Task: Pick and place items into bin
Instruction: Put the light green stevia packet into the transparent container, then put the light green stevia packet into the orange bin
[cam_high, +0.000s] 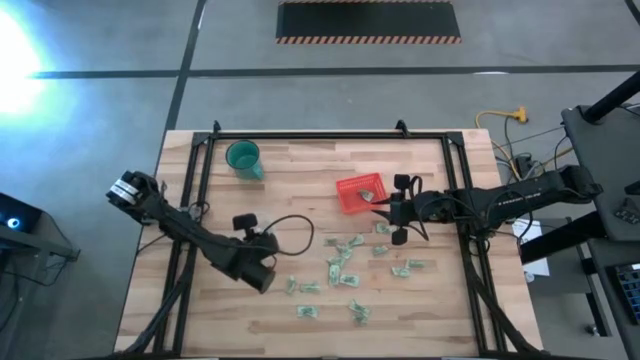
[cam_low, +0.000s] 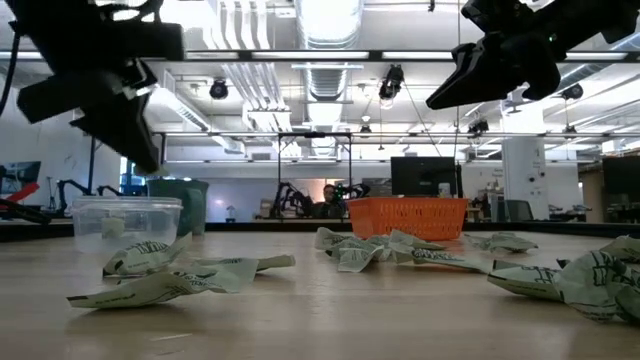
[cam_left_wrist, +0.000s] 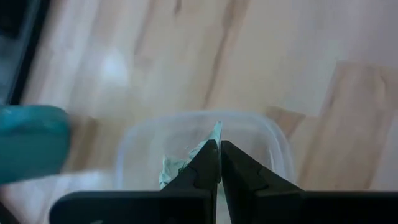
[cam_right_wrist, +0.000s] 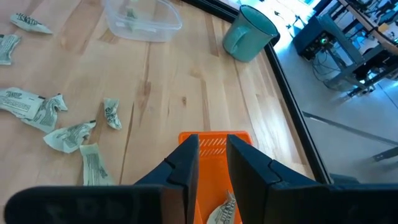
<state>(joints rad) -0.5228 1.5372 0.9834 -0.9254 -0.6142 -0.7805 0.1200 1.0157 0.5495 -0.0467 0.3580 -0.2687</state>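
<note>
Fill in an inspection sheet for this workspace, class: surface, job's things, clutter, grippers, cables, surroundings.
Surface: wooden table with a black frame around its edges.
Job's things: red basket holding at least one crumpled piece; crumpled pale green pieces scattered across the table in front of it.
Clutter: teal cup; clear plastic container with a piece inside.
Grippers: left gripper shut on a crumpled piece above the clear container; right gripper nearly shut over the basket.
Cables: black cable looped at the left arm; yellow cable on the floor.
Surroundings: grey floor, striped mat, equipment beside the table; a person far behind in the low view.
</note>
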